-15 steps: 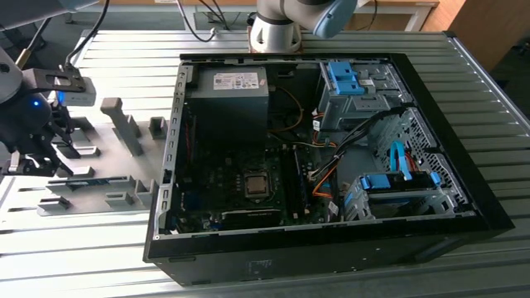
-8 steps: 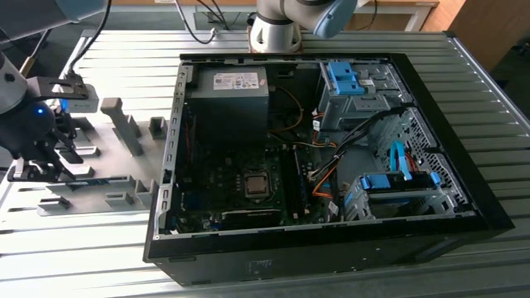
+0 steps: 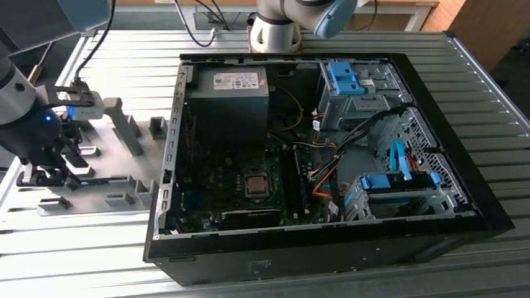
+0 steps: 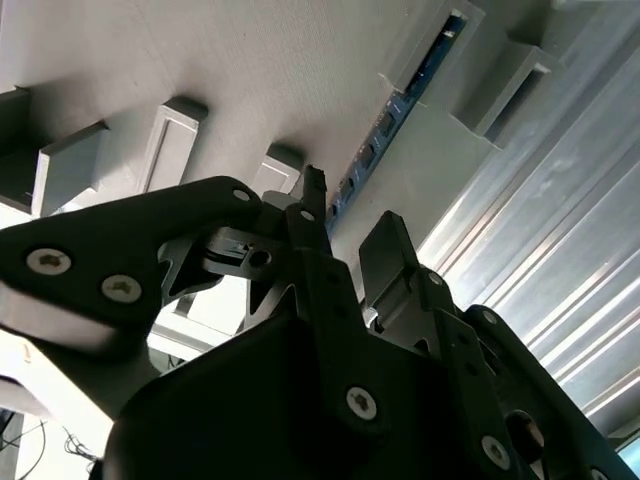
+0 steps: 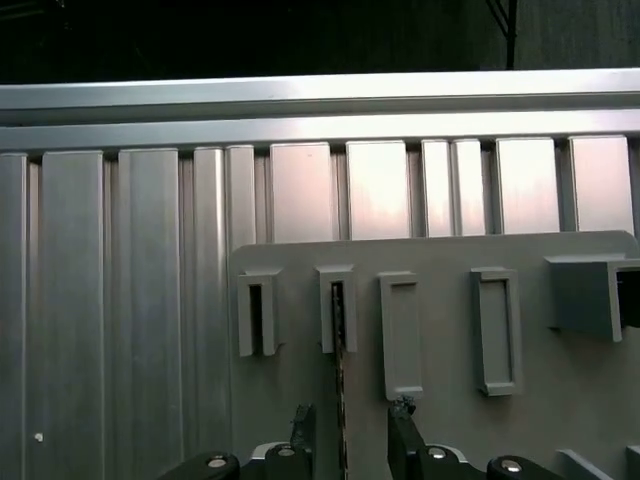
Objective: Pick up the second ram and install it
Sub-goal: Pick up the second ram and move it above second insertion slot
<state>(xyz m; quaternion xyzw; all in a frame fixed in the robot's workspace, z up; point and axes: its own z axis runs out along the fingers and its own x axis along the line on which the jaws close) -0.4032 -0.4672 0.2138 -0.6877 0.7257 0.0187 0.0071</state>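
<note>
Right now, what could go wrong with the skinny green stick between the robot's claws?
The second ram stands on edge between the fingers of the open gripper, slightly nearer one, so closing might shove it sideways. Its far end sits in a narrow slot of the grey holder plate, so a tilted pull could jam it.
</note>
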